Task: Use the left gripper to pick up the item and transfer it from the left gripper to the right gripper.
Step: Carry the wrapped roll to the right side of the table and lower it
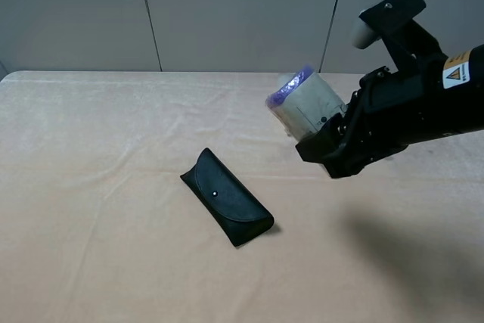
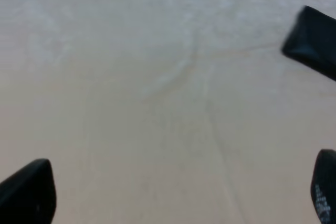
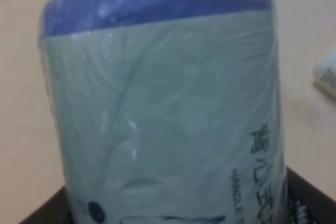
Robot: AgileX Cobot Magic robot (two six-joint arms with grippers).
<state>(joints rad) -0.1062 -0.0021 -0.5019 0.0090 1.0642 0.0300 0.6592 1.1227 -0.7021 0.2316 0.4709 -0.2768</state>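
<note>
Checking from my end, using the black glasses case [image 1: 227, 197] as ref. It lies flat and diagonal on the beige tablecloth [image 1: 91, 187], flap up w/ a small stud showing.

The item [image 1: 306, 104] is off the cloth, up in the air beyond the case and to its right in the high cam. It's a cream roll w/ a purple end, tilted, purple end pointing up and away from the case. The right gripper [image 1: 333, 130] is clamped on its lower end; the arm w/ the yellow warning sticker [image 1: 454, 73] comes in from the right.

On the right wrist cam the roll fills the pic, shiny wrap, dark print on its side, black jaw parts on both sides at its base. A pale thing [image 3: 328, 77] sits at the edge; can't tell what it is.

The left gripper [image 2: 177, 192] is spread wide, nothing btwn its fingers [image 2: 29, 192], only bare cloth below. One corner of the case shows near it. I can't see this arm on the high cam.
</note>
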